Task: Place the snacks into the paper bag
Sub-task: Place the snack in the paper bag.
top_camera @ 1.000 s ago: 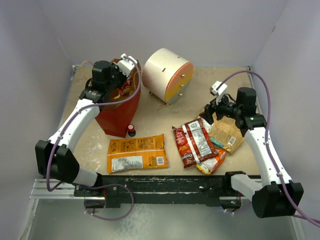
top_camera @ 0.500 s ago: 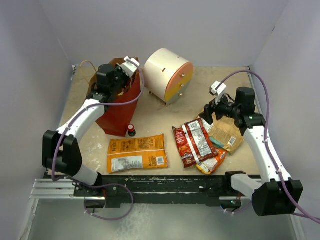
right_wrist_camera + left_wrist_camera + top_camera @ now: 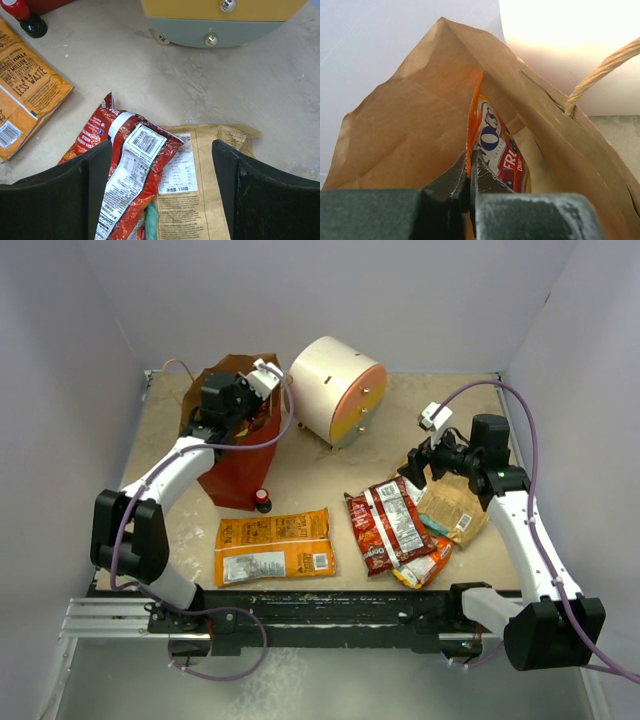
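the left arm bends up and over the mouth of the paper bag [image 3: 232, 475]. its left fingers [image 3: 487, 182] are pressed together on the orange edge of a small glossy packet [image 3: 497, 155], which hangs inside the bag against the brown kraft wall. the right arm stretches out well to the right of the bag. its right fingers [image 3: 95, 190] are spread wide above a crinkled dark red packet [image 3: 125, 165] lying over a tan-brown packet [image 3: 200, 205]. a large orange packet [image 3: 275, 545] lies flat on the tabletop [image 3: 320, 465] just in front of the bag.

Your sandy surface [image 3: 310, 475] carries the upright paper bag [image 3: 235, 478], a cream drawer unit [image 3: 330, 388], a red-capped bottle [image 3: 262, 500], a flat orange packet [image 3: 274, 546], and a dark red packet [image 3: 388, 525] overlapping a tan packet [image 3: 455, 508].
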